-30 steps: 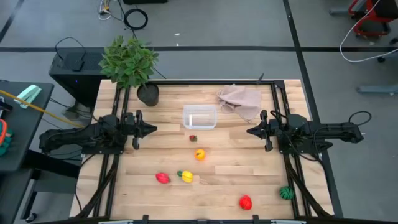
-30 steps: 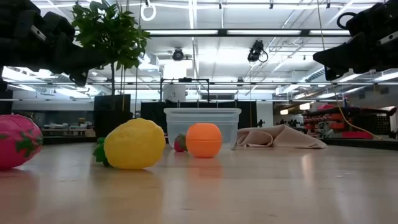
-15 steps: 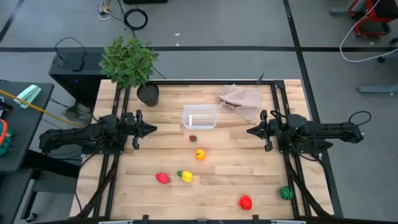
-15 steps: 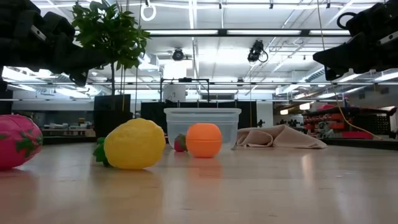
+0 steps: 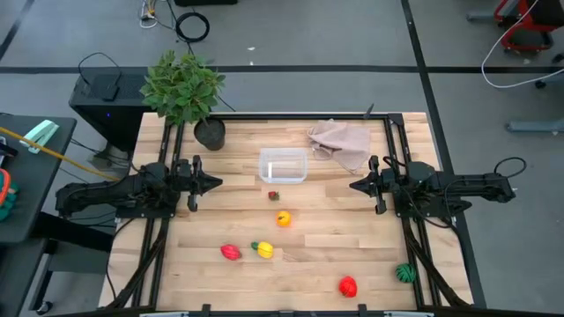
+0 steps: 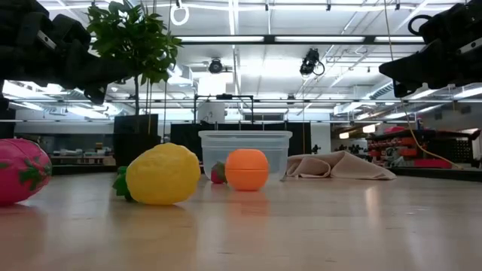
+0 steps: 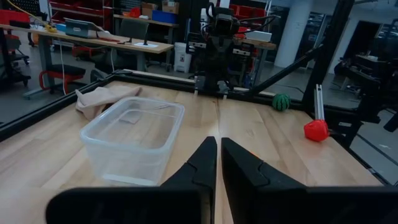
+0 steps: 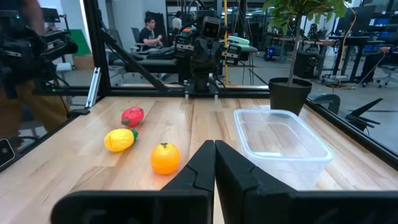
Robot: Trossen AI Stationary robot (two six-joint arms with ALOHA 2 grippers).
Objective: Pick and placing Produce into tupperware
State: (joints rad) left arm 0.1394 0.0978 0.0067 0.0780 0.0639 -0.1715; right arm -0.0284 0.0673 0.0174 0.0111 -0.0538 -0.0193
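Observation:
The clear tupperware (image 5: pixel 283 166) stands open on the table's far middle, with nothing in it. The produce lies scattered nearer: a tiny red piece (image 5: pixel 273 195), an orange one (image 5: pixel 283 219), a yellow one (image 5: pixel 263 249), a pink-red one (image 5: pixel 230 252), a red one (image 5: pixel 348 286) and a green one (image 5: pixel 404 273). My left gripper (image 5: pixel 216 183) hovers shut at the left of the box. My right gripper (image 5: pixel 352 186) hovers shut at the box's right. Both point level toward the middle. The left wrist view shows the box (image 7: pixel 134 140), the right wrist view the orange piece (image 8: pixel 165 157).
A potted plant (image 5: pixel 187 92) stands at the far left corner and a beige-pink cloth (image 5: pixel 342 141) lies at the far right, close to the box. Black frame rails (image 5: pixel 401 233) run along the table's left and right sides. Bare wood lies between the grippers.

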